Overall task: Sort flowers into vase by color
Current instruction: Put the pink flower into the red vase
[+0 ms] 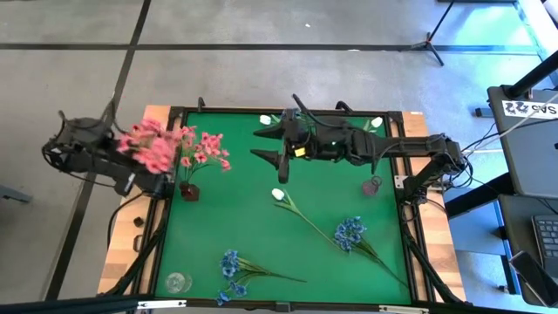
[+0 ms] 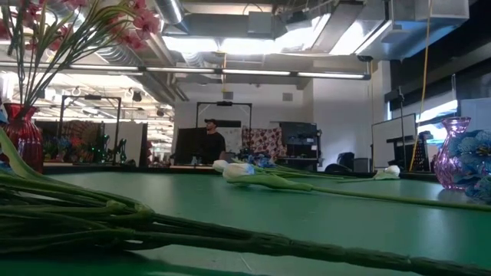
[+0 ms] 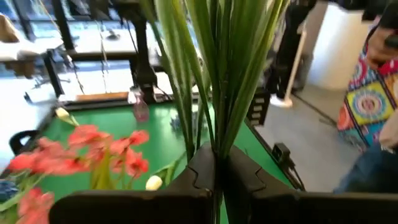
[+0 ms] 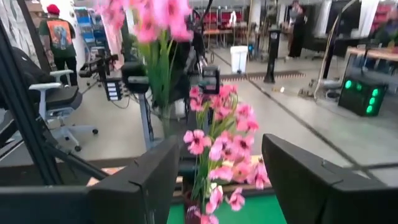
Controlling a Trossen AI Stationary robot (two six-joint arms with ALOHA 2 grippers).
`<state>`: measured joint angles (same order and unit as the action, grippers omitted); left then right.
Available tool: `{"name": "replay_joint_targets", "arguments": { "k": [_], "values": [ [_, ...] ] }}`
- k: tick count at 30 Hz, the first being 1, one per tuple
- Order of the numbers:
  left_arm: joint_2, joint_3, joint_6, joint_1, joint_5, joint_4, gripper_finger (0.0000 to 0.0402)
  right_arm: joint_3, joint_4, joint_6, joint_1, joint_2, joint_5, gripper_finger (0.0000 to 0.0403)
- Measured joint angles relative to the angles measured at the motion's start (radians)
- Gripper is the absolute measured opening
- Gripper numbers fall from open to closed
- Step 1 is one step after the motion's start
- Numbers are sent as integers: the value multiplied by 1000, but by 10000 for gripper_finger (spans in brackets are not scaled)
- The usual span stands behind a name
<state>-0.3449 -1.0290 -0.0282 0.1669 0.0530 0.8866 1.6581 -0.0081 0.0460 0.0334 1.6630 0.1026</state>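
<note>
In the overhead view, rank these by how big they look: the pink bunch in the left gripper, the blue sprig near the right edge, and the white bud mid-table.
1. Pink bunch, held by the left gripper.
2. Blue sprig.
3. White bud.

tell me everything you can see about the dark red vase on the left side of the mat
The dark red vase stands upright near the left edge of the green mat. It looks like tinted glass, with a rounded body and narrower neck, seen in the low view. A pink flower sprig with green stems already stands in it. Neither end effector touches it; the left end effector holds another pink bunch beside it.
</note>
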Motion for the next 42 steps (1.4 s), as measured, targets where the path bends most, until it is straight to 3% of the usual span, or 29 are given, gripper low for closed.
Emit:
{"name": "replay_joint_targets", "arguments": {
  "k": [9,18,28,37,42],
  "values": [
    [190,145,-40,-1,-37,6,5,0,-25,2,0,0,41,231],
    [287,211,46,-1,-148,9,5,0,-24,70,0,0,73,231],
    [326,279,28,-1,-87,27,9,0,-24,92,0,0,74,231],
    [326,277,-1,-1,-123,25,11,0,-27,143,0,1,81,231],
    [326,277,-100,-1,-149,21,12,0,-27,141,13,1,71,231]
  ]
}}
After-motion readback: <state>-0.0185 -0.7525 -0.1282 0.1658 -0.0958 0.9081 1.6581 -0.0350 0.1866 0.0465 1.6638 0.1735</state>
